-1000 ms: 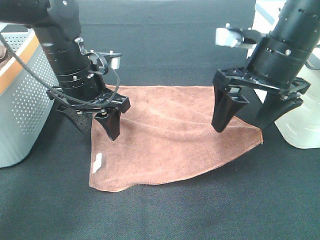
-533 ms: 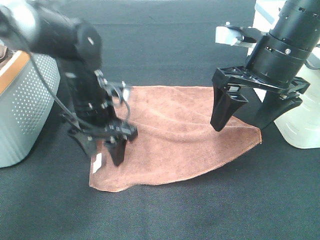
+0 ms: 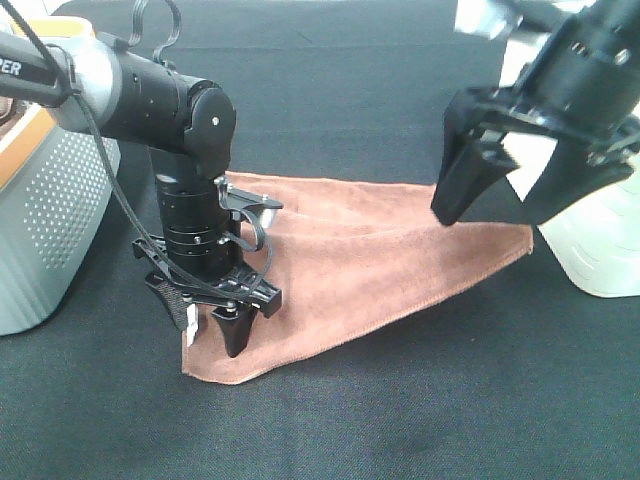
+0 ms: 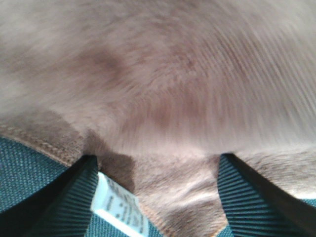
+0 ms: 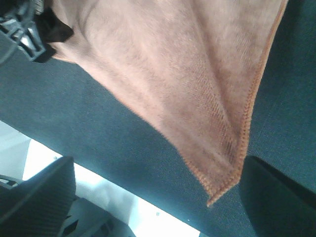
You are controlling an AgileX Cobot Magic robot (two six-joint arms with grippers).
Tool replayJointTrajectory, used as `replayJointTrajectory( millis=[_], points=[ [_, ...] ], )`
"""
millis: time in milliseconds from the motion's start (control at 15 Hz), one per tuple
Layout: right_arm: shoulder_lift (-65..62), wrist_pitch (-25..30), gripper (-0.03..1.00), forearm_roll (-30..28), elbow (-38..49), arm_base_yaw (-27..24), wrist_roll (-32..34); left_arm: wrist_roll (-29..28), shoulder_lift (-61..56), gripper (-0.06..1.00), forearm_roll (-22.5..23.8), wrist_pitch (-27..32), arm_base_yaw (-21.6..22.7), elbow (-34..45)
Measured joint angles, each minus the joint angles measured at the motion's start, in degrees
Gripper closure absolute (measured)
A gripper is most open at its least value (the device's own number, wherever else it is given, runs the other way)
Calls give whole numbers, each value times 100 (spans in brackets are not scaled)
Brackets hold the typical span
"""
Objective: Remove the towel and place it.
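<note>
The reddish-brown towel (image 3: 380,260) lies spread flat on the black table cover. My left gripper (image 3: 207,325) stands open, pointing straight down at the towel's near left corner, one finger on each side of it. In the left wrist view the towel (image 4: 163,89) fills the picture, and its corner with the white tag (image 4: 118,207) sits between the open left gripper (image 4: 158,197). My right gripper (image 3: 500,205) hangs open above the towel's right corner, clear of the cloth. The right wrist view shows that stitched corner of the towel (image 5: 187,74) between the spread right gripper (image 5: 158,197).
A grey perforated basket (image 3: 50,210) with an orange rim stands at the left edge. A white container (image 3: 600,240) stands at the right edge, beside the towel's right corner. Dark table cover lies in front of and behind the towel.
The left arm swung toward the near left corner and came down over it. The right gripper lifted up and to the right. The towel's near edge now runs more slanted.
</note>
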Motion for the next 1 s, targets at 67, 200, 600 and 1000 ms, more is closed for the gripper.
replayJointTrajectory(
  millis=[67,200,600,1000],
  points=[
    [-143,23,12,0,0,0,11,0,6,28,17,0,-6,0],
    [-309,29,12,0,0,0,11,0,6,28,29,0,-11,0],
    [-1432,80,12,-23,0,0,17,0,11,28,115,195,-17,-11],
    [-2200,298,12,-52,0,0,-40,6,-773,28,218,940,-17,-183]
  ],
)
